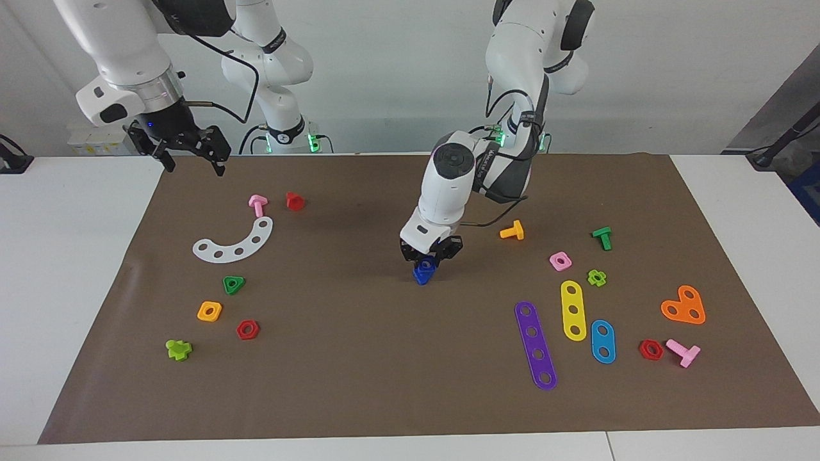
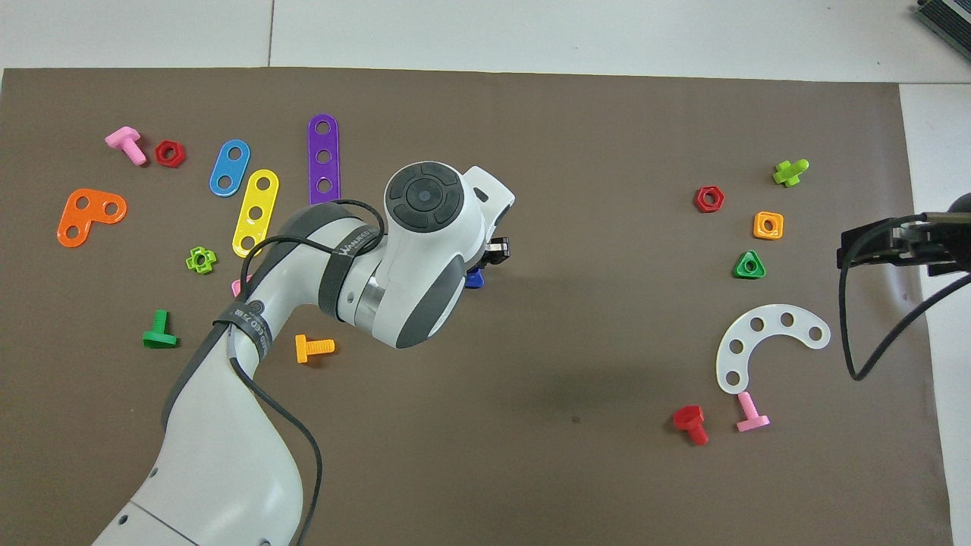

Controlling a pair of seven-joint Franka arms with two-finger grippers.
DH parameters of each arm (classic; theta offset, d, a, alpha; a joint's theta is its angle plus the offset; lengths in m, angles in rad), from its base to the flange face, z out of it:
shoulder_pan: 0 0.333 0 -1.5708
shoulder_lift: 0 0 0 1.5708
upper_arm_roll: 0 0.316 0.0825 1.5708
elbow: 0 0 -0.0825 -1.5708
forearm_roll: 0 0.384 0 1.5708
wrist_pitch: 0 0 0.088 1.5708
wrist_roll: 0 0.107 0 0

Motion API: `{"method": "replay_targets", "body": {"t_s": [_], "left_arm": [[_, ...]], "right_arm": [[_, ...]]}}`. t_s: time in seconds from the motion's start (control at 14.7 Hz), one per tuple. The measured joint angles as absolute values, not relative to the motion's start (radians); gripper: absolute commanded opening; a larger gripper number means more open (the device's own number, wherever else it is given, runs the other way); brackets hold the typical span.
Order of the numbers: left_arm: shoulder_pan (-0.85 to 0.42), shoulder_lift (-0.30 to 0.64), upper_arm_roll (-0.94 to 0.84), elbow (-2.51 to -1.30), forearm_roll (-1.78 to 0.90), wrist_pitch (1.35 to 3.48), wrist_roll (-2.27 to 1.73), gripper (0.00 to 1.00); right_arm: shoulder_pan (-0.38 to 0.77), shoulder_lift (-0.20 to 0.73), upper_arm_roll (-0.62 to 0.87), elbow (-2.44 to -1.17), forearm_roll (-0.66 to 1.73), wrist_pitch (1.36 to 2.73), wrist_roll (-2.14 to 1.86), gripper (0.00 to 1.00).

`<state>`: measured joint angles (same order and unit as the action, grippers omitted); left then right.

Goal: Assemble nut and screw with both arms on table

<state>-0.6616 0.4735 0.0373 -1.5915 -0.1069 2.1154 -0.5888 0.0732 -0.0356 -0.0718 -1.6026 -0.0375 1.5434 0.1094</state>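
Note:
The dark-blue screw [image 1: 421, 276] stands on its triangular head on the brown mat [image 1: 359, 378] of the table, near the middle. My left gripper [image 1: 428, 258] is shut on the dark-blue nut [image 1: 427, 263] and holds it right over the screw's shaft, at or just above its tip. In the overhead view the left arm's wrist covers most of this; only a corner of the screw [image 2: 476, 280] and the left gripper's tip [image 2: 497, 252] show. My right gripper [image 1: 193, 164] is open and empty, waiting over the middle of the mat's edge at the right arm's end, and shows in the overhead view [image 2: 872, 250].
An orange bolt [image 1: 512, 231] and a pink square nut [image 1: 560, 260] lie beside the left gripper, toward the left arm's end. Purple [image 1: 535, 345], yellow [image 1: 573, 310] and light-blue [image 1: 603, 341] strips lie farther from the robots. A white curved strip [image 1: 236, 241] and a green triangular nut [image 1: 234, 284] lie toward the right arm's end.

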Motion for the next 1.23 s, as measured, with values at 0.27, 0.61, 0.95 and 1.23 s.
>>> {"method": "replay_targets", "body": {"t_s": [0.27, 0.61, 0.95, 1.23], "left_arm": [[-0.671, 0.479, 0.037, -1.594, -0.100, 2.101, -0.589, 0.13], [-0.683, 0.484, 0.038, -1.595, -0.100, 2.101, -0.595, 0.10], [-0.686, 0.486, 0.040, -1.599, -0.081, 2.101, -0.597, 0.10], [-0.686, 0.487, 0.040, -1.602, -0.079, 2.102, -0.598, 0.10]], "right_arm": [[0.073, -0.036, -0.072, -1.603, -0.038, 1.543, 0.109, 1.00], [0.073, -0.036, -0.072, -1.603, -0.038, 1.543, 0.109, 1.00], [0.073, -0.036, -0.072, -1.603, -0.038, 1.543, 0.109, 1.00], [0.073, -0.036, -0.072, -1.603, -0.038, 1.543, 0.109, 1.00]]}}
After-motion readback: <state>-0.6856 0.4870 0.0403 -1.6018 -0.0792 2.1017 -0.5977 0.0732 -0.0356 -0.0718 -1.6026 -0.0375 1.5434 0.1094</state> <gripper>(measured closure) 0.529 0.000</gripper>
